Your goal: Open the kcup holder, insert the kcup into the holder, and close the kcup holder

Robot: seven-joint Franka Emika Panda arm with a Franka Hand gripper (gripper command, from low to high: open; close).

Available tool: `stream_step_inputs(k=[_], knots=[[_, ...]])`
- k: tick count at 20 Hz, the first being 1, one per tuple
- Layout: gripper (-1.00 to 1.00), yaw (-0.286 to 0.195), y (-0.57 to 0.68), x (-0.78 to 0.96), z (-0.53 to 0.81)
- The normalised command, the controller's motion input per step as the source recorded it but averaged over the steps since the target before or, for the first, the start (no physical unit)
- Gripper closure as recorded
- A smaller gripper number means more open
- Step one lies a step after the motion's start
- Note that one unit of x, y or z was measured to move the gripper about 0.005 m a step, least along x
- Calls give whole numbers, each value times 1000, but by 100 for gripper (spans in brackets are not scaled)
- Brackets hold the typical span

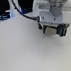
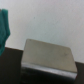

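The arm is hanging over a pale, matte bench, with the gripper just above the surface toward the exterior view's right. Its dark fingers are pointing downward with a visible gap between them, and nothing is showing in that gap; they appear to be standing open and holding nothing, though the blur is limiting certainty.

In the wrist view, a boxy unit with a flat, smooth, grey-reflecting top and dark sides is appearing below the camera; this is probably the kcup holder. Its front panels and drawer are not showing, so whether it is open cannot be told. The kcup is not appearing in either view. A teal, hard-edged object is sitting at the frame edge; its identity cannot be told.

Judged from this, the opening step is in hand and the task is at an early stage. The next move is calling for alignment of the fingers with the drawer front.
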Motion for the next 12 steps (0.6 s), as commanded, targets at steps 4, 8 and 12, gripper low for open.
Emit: stream_step_inputs(k=[4, 8, 12], knots=[[-100, 250, 72, -295, -119], [-100, 166, 273, -430, -17], [-100, 113, 438, -365, 12]])
